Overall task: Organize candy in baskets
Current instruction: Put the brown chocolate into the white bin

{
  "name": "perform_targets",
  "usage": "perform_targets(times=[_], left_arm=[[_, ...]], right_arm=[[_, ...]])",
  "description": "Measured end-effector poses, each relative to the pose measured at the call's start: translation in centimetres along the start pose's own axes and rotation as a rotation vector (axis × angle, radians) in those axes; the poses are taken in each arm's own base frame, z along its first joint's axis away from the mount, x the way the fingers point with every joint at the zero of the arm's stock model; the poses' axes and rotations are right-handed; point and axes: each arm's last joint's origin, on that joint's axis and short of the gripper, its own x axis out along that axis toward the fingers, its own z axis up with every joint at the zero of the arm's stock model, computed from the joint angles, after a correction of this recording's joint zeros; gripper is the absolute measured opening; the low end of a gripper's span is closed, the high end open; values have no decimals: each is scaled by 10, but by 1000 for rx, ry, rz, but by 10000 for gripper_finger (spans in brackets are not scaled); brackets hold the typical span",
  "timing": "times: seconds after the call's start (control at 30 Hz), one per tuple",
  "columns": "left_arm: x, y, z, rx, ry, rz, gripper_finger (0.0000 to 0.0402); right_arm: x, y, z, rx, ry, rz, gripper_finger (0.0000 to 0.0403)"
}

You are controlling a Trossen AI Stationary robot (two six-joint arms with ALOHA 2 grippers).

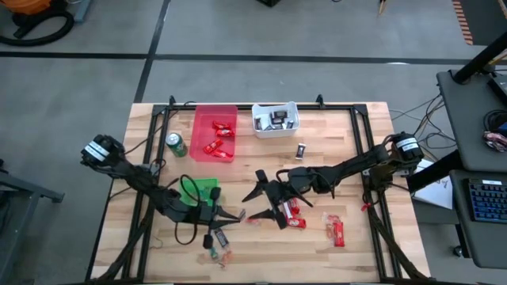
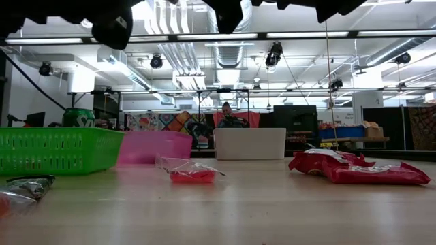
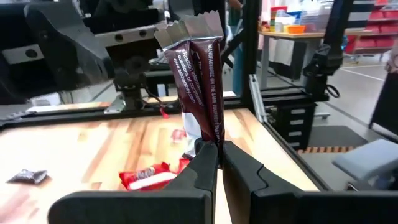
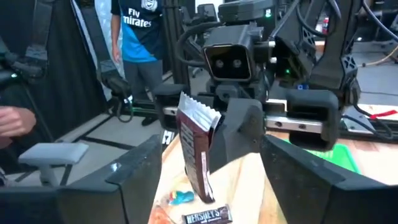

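Near the green basket [image 1: 200, 189], the left end effector [image 1: 238, 214] pinches a brown candy bar [image 3: 198, 74]; the right end effector [image 1: 261, 198] gapes wide

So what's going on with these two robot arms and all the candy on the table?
The left gripper is shut on a brown-wrapped candy bar, holding it up above the middle of the table. The right gripper faces it with its fingers wide open on either side of the bar, not gripping it. The red basket and white basket hold some candy, the green basket sits by the left arm, and red-wrapped bars lie loose on the wood.
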Motion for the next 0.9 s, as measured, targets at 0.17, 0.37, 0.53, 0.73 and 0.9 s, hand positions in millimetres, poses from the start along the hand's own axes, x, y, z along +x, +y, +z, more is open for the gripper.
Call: perform_targets(times=[0.17,0.37,0.53,0.73,0.9], left_arm=[[13,0,7,26,-24,23,0],[19,0,13,24,-43,34,0],[20,3,12,14,-41,45,0],[23,7,15,0,-49,62,0],[23,7,16,2,-49,61,0]], right_arm=[[0,1,0,-18,3,48,269],[1,4,0,-58,4,74,247],[1,5,2,-65,-11,77,205],[0,5,2,-84,-21,76,150],[0,4,2,-93,-21,75,86]])
